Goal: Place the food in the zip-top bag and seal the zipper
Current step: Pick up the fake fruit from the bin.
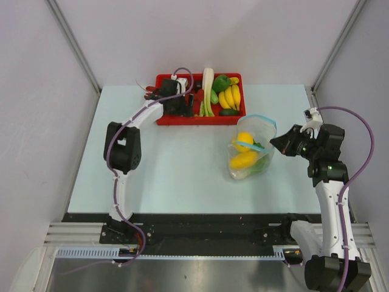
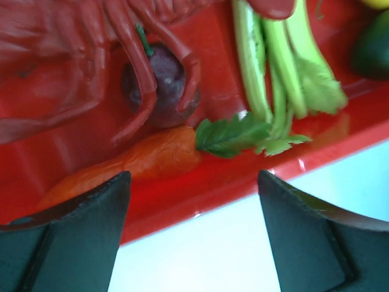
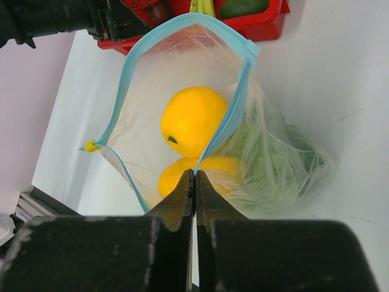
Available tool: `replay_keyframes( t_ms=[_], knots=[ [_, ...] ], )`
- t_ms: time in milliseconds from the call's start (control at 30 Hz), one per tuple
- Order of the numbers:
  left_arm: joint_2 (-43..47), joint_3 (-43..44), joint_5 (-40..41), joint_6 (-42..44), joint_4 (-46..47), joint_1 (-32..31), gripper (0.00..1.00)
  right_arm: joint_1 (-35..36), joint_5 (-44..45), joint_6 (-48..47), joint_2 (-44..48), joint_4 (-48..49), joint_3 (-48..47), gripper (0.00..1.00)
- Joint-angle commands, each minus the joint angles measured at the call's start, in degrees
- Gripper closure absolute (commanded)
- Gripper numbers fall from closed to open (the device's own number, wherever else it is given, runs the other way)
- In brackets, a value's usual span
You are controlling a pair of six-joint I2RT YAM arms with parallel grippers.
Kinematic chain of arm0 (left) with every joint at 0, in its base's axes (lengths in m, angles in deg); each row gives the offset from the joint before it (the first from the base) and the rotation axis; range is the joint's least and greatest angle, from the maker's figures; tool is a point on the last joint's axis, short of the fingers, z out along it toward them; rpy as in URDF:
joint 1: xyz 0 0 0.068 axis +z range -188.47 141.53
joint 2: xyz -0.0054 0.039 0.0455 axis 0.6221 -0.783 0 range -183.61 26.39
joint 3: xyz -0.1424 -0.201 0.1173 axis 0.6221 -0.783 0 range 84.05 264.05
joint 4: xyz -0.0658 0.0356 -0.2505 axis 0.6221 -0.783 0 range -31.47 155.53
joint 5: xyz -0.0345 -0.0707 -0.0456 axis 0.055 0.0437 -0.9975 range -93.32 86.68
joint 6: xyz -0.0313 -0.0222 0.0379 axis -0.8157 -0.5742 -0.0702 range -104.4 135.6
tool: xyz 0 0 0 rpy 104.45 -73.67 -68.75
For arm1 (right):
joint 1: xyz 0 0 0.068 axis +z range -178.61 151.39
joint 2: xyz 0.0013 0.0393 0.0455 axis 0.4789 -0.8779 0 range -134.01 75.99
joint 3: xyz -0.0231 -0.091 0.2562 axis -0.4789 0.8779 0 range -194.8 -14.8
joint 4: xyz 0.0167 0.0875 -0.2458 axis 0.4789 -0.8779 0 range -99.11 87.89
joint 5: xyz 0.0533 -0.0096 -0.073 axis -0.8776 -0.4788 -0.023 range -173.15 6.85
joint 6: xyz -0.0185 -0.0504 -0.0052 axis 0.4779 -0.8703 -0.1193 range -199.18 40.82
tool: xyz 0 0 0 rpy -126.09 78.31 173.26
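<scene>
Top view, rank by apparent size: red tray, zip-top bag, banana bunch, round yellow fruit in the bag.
Largest to smallest:
1. red tray
2. zip-top bag
3. banana bunch
4. round yellow fruit
The last two look close.

No readable text, labels, brands or numbers on anything in view.

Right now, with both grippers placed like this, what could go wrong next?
1. The right gripper pinches the zip-top bag at one spot of its blue zipper; the floppy mouth may sag shut before anything more goes in.
2. The open left gripper hangs over the carrot beside the red tray's near wall; a finger might strike that wall.
3. Red claw-like toy legs drape the purple piece, so picking it could drag them along.
</scene>
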Motion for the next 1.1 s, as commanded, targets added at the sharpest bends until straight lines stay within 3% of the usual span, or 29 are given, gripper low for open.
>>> replay_keyframes(
  t_ms=[0,133,300,467,500,600,833,1067],
  knots=[
    [-4.1,4.1,2.0,-0.5,2.3,-0.1,0.08,0.6,1.1,0.9,0.3,2.1,-0.4,1.00],
    [-7.6,8.6,3.9,-0.4,3.9,0.1,0.03,0.6,1.8,1.0,0.8,2.0,-0.5,1.00],
    [-14.0,17.1,4.5,-0.2,3.0,0.5,0.03,0.1,2.1,0.9,0.6,1.9,-0.4,1.00],
    [-17.1,21.1,3.2,0.0,2.9,1.2,0.14,-0.3,2.2,0.8,0.4,2.0,-0.4,1.00],
    [-17.2,21.1,2.6,0.2,2.9,1.3,0.23,-0.5,2.3,0.9,0.5,2.1,-0.5,1.00],
    [-15.4,20.1,0.2,0.5,2.4,1.6,0.34,-0.8,2.3,0.9,0.4,2.4,-0.5,1.00],
    [-2.9,13.1,-6.3,0.4,3.4,1.9,0.38,-0.8,2.1,0.9,0.2,2.3,-0.4,1.00],
    [5.2,10.8,-20.7,-2.3,0.0,1.7,0.41,-0.6,1.2,0.9,0.4,1.8,-0.4,1.00]
  ],
)
